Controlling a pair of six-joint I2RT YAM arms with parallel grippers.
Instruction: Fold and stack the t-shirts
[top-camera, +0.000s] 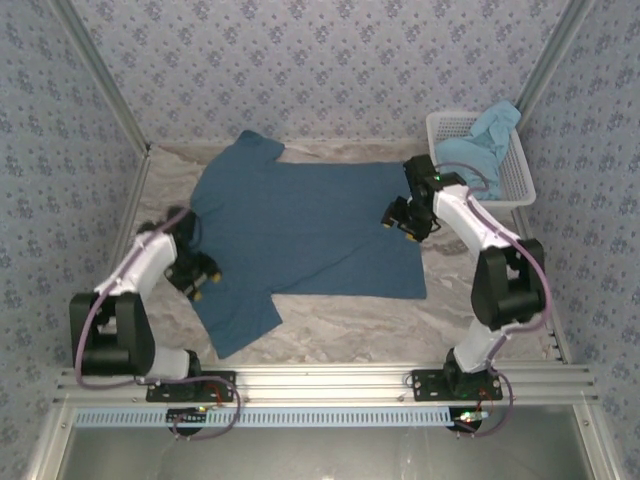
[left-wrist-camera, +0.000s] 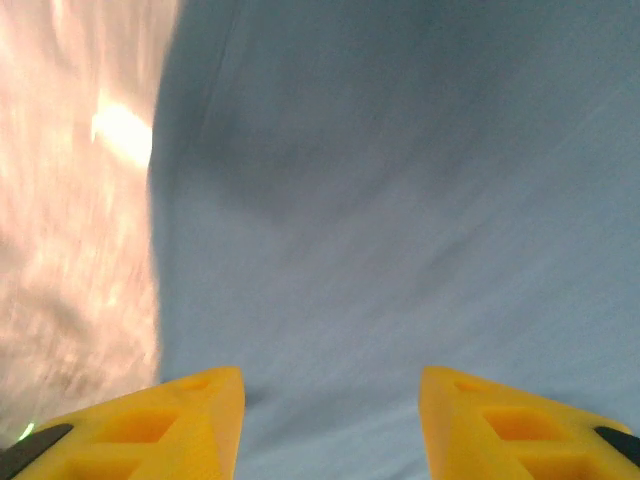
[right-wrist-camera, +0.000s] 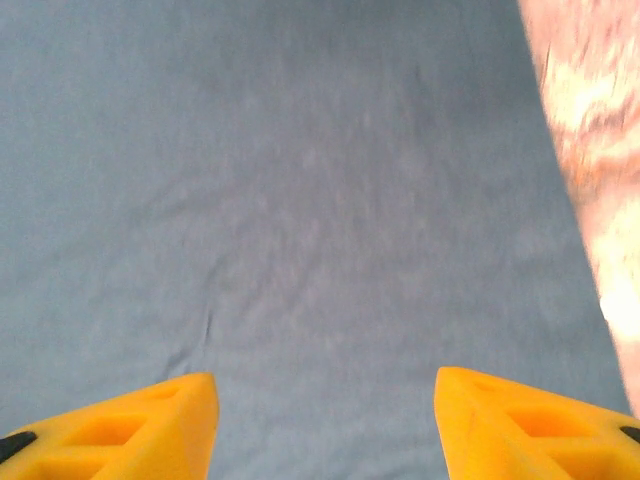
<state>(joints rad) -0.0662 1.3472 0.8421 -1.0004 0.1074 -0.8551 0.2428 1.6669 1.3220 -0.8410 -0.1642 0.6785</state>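
Currently the darker teal t-shirt (top-camera: 310, 225) lies spread flat on the marbled surface (top-camera: 330, 320), unfolded. The lighter t-shirt (top-camera: 495, 135) hangs in the white basket (top-camera: 515, 180). Left tool (top-camera: 198, 275) hovers over the shirt's left end, right tool (top-camera: 405, 222) over its right; both parted, grasping nothing. Likely step: starting the first fold. Next calls for pinching both edges together without bunching.

White basket (top-camera: 516, 172), marble table (top-camera: 340, 325)
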